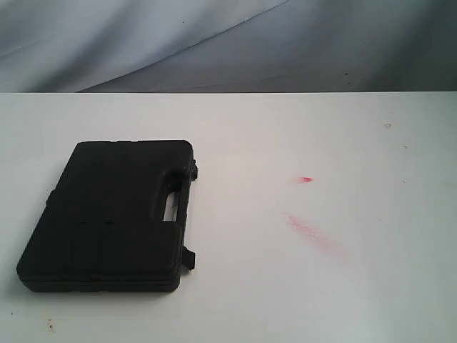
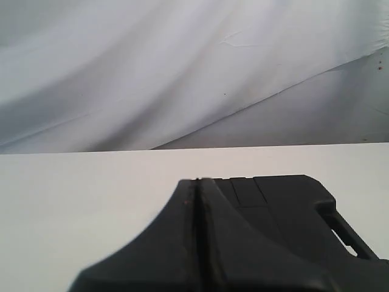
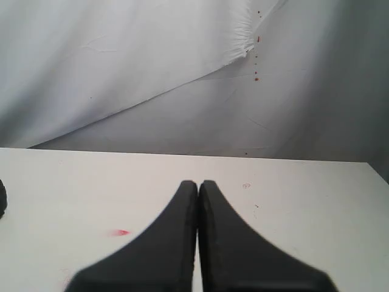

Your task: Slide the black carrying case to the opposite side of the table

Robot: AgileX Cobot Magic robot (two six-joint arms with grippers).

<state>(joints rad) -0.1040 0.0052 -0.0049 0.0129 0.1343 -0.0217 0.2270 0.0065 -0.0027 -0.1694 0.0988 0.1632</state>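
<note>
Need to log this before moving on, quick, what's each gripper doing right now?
Left gripper: shut, holding nothing, clear of the black carrying case.
Right gripper: shut, holding nothing.

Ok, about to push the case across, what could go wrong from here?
The shut left gripper lines up near one end of the case, so a push may spin it instead of sliding it straight. Its path toward the other side crosses the red smear, which could rub onto the case.
</note>
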